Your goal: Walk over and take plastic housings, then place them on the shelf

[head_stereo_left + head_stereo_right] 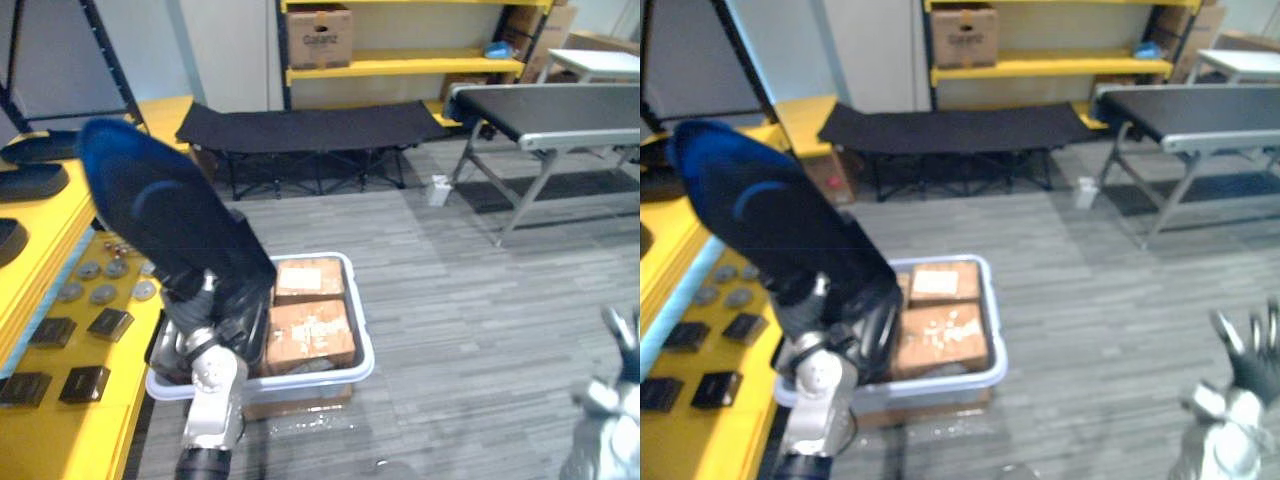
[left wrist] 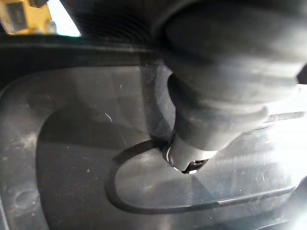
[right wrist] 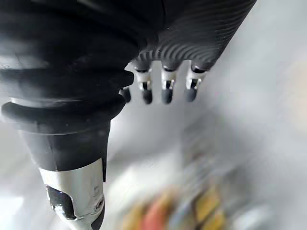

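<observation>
Left hand (image 1: 203, 338) fingers grip one plastic housing (image 1: 160, 210); right hand (image 1: 1252, 352) fingers splayed.

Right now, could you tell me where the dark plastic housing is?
In the eye views, the left hand holds the plastic housing up at left, above the white bin and beside the yellow shelf.

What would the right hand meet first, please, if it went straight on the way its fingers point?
Likely nothing close: the open right hand points over grey floor toward the conveyor table's legs, though depth is unclear. The left hand holds the plastic housing aside.
</observation>
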You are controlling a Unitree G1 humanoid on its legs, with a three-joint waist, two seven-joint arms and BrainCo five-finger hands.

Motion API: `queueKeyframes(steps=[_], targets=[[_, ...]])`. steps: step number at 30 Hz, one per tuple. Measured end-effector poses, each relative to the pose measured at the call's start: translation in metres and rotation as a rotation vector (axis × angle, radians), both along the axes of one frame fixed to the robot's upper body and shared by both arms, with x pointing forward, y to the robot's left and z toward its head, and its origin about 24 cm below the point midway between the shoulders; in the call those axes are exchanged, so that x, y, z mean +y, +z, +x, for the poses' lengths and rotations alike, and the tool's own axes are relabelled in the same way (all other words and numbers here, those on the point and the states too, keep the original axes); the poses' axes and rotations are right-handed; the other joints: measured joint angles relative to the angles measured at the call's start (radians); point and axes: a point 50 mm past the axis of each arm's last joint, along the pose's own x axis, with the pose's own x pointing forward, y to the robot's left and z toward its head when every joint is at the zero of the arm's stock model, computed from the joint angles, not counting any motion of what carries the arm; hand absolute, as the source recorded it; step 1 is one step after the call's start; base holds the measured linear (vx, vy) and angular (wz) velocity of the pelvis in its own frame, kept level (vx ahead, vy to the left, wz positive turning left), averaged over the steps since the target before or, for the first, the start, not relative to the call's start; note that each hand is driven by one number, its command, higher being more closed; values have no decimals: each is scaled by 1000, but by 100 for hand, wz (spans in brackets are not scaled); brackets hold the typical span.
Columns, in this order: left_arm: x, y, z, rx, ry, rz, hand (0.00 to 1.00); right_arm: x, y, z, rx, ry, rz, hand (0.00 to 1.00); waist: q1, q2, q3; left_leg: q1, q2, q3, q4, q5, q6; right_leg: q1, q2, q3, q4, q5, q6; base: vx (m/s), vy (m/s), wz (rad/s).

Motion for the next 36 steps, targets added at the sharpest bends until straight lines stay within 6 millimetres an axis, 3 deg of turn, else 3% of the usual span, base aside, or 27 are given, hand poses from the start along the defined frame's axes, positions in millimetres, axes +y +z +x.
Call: queueKeyframes(steps=[2,6,8,10,11,13,14,15,17,22,26,31,36], targets=[[-3,-2,0,-8,-43,-30,100,9,-52,-48,259,-103,239,0,0,20,-9,3,1,-1,0,-8,-5,3,1,0,4,-10,-3,12,5,-2],[-13,0,3,-27,-157,-25,100,52,-102,-93,569,-133,502,0,6,28,-12,2,-1,-42,-1,-12,-3,24,-3,-33,15,-33,6,-1,-4,27],[-17,1,-1,-34,-203,-13,100,73,-112,-93,767,37,459,0,18,27,-11,-1,-2,-51,-1,-13,-2,24,-5,-37,16,-42,9,-22,5,22],[-21,3,-5,-38,-270,25,100,99,-113,-65,974,463,170,0,40,24,-10,-11,-2,-61,-1,-13,-1,24,-5,-48,11,-44,12,0,6,15],[-21,4,-6,-45,-290,40,100,108,-107,-45,945,571,41,0,39,22,-12,-23,-2,-76,-1,-12,-1,21,-5,-56,8,-47,17,17,-8,30],[-25,11,-6,-72,-328,64,100,119,-86,-3,779,621,-139,0,39,15,-9,-47,-2,-82,-1,-9,4,11,-4,-60,0,-47,18,31,-2,26],[-25,17,-9,-98,-336,74,100,119,-64,23,629,562,-258,0,46,14,-10,-55,-3,-80,0,-7,5,0,-4,-58,-2,-46,20,58,16,7],[-25,20,-10,-111,-336,80,100,117,-51,34,554,525,-312,0,52,13,-10,-54,-3,-78,0,-7,5,-1,-5,-57,-3,-44,23,94,17,2],[-15,35,-14,-173,-295,126,100,112,1,66,267,373,-502,0,60,7,-13,-52,-3,-74,2,5,4,2,-2,-57,1,-25,19,152,9,0],[-6,47,-17,-223,-248,135,100,102,59,92,-122,207,-516,0,58,-14,1,-15,-1,-45,6,6,2,28,1,-50,0,-24,17,63,0,-13],[-10,53,-18,-256,-261,127,100,106,107,108,-412,247,-518,0,60,-7,10,-2,-1,-46,1,-13,-3,40,1,-54,-1,-31,8,-49,14,-1],[1,56,-21,-256,-202,178,100,97,129,120,-539,358,-461,0,67,1,15,-4,-4,-62,0,-18,-3,55,-2,-75,-3,-42,3,-50,10,10],[22,60,-29,-242,-96,259,100,90,134,123,-503,472,-498,0,71,21,16,-33,-6,-102,0,0,-2,53,-2,-117,-15,-42,4,21,-5,23]])
